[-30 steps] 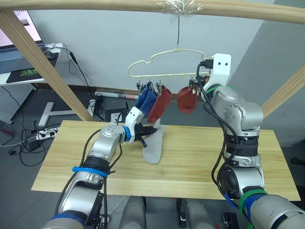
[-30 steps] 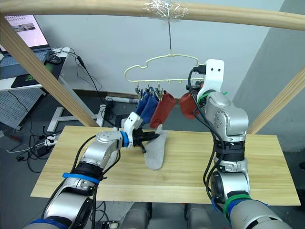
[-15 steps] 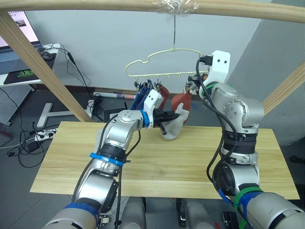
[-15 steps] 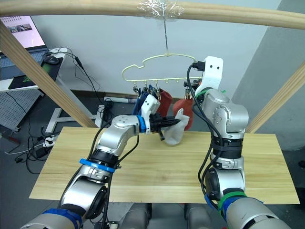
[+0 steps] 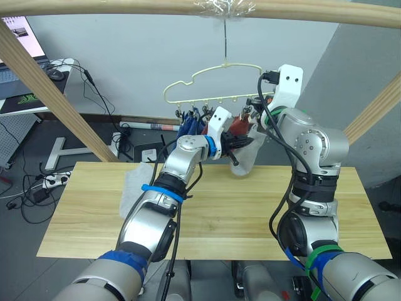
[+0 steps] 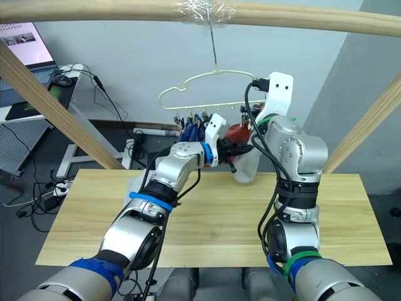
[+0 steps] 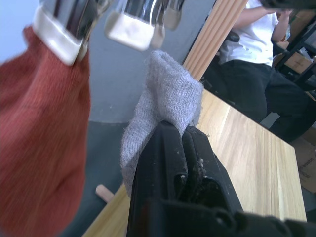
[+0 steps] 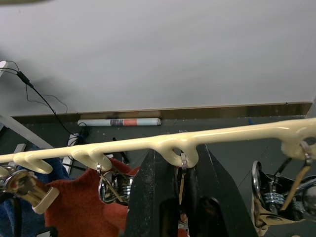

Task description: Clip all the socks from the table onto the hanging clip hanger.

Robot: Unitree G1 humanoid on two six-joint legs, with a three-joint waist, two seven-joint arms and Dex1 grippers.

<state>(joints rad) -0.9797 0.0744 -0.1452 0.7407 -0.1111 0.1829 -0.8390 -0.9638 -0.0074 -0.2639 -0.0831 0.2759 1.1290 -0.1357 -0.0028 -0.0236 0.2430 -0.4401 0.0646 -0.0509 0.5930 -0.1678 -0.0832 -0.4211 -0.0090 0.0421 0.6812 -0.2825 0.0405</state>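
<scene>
Left gripper (image 7: 183,140): my two black fingers clenched on a soft light grey knit ankle sock (image 7: 163,101), lifted just under the small metal clips (image 7: 129,27).
Right gripper (image 8: 180,170): my fingers just under the lower bar of the thin pale yellow wire clip hanger (image 5: 216,84), pinching one hanging metal clip.
Done: two blue socks (image 5: 188,125) and rust red socks (image 7: 42,128) hang clipped.
Left: a second light grey sock (image 5: 139,179) lies on the light yellowish plank table (image 5: 250,213).
Judgement: four clipped, the fifth in hand, one waiting.
</scene>
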